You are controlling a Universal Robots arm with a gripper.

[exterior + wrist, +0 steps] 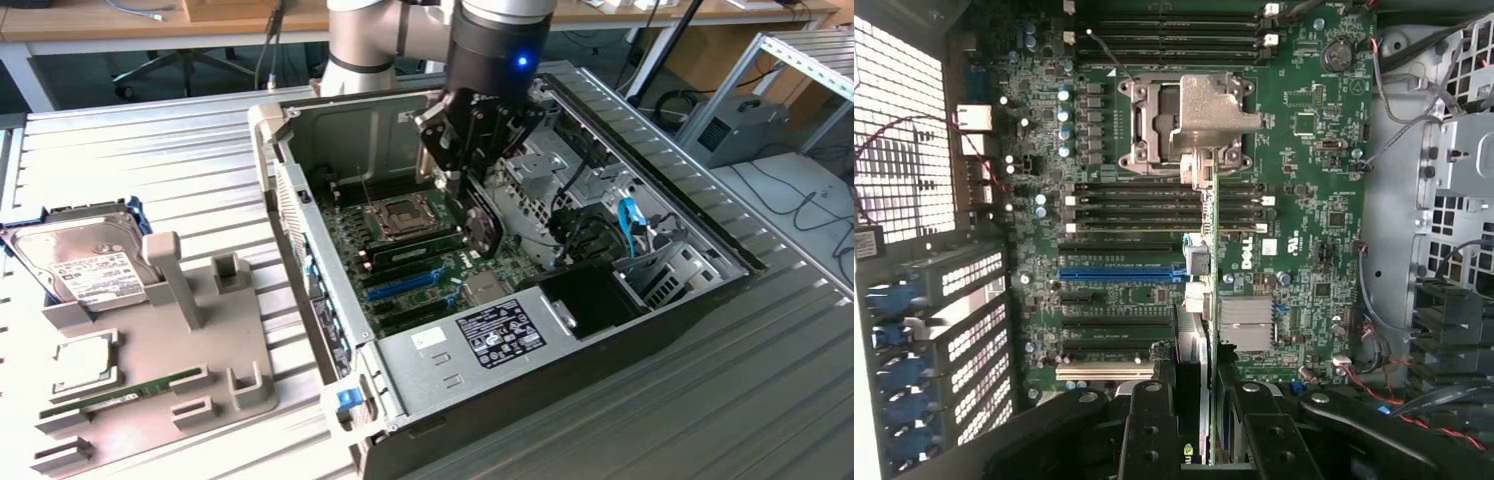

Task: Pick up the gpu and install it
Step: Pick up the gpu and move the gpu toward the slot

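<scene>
Exterior view shows a large black open computer case (pixel 601 400) lying on its side on a ribbed grey metal table (pixel 160 160). Inside it lies the green motherboard (pixel 514 265). The slim, flat black gpu (pixel 485 228) hangs on its edge above this board, just right of the square metal processor socket (pixel 404 216). It is not yet seated. The black two-finger gripper (pixel 470 180) is clamped on the upper part of the card and holds it between its jaws.

In the wrist view the thin edge of the card runs across the long blue slot (pixel 1119 272), not along it. If it goes down like this, its contacts would probably miss the slot and press on the socket or on small parts. The grip is narrow, so the card may also tilt or slip under a push. The blue cable (pixel 627 222) on the right is well clear of it.
</scene>
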